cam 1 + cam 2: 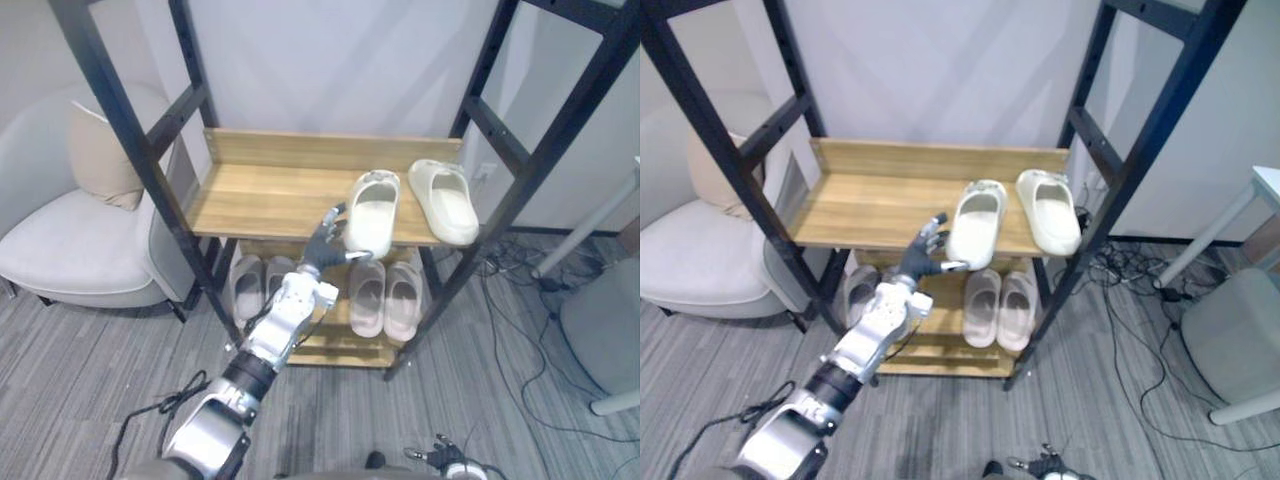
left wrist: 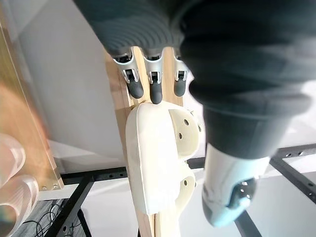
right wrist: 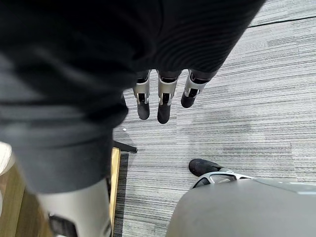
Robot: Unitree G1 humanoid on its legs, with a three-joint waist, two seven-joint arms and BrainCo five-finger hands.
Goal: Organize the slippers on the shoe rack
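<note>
**Cream slipper touched at its heel on the top shelf**

In the eye views, a shoe rack [image 1: 128, 130] with black posts and wooden shelves is seen. On the right part of the top shelf [image 1: 265, 195] two cream slippers are laid side by side, toes to the wall. The right slipper [image 1: 445, 200] is set fully on the wood. The left slipper [image 1: 375, 212] is placed just beside it, and its heel is stuck out a little over the front edge. The left hand [image 1: 322, 245] is raised to that heel. On the bottom shelf a grey pair [image 1: 258, 285] and a pink pair [image 1: 385, 298] are lined up neatly. An armchair [image 1: 70, 240] is seen to the left of the rack.

In the left wrist view, the fingers [image 2: 155, 92] are held out straight and their dark tips are at the slipper's left side. The thumb [image 2: 231, 197] is set apart, and nothing is gripped. The slipper is seen to be thick and smooth, with small round holes in its side.

In the right wrist view, the right hand [image 3: 159, 101] is hung over the grey floor [image 3: 247, 113] with loose, open fingers, and nothing is held.

Most of the job looks done. It is judged that the left slipper is left to be pushed in and lined up with its partner
</note>
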